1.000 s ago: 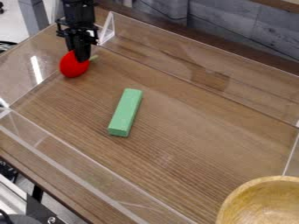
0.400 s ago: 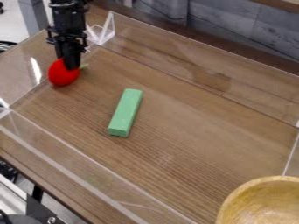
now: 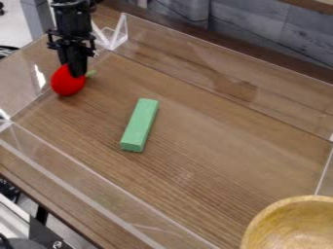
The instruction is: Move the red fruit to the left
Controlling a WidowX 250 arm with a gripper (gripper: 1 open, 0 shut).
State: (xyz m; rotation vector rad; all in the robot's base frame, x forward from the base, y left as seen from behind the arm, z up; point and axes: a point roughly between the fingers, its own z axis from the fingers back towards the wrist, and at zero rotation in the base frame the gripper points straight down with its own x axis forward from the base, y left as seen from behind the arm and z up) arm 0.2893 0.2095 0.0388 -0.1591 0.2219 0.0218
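The red fruit is a small round bright red toy at the far left of the wooden table, close to the clear left wall. My black gripper comes down from above onto its top right side, and its fingers look shut on the fruit. The leafy top sticks out just right of the fingers. I cannot tell whether the fruit rests on the wood or hangs just above it.
A long green block lies in the middle of the table, right of the fruit. Clear acrylic walls fence the wooden surface on all sides. A light wooden bowl sits at the bottom right corner.
My gripper has moved left and slightly toward the camera, carrying the red fruit with it toward the left wall. The green block has not moved.
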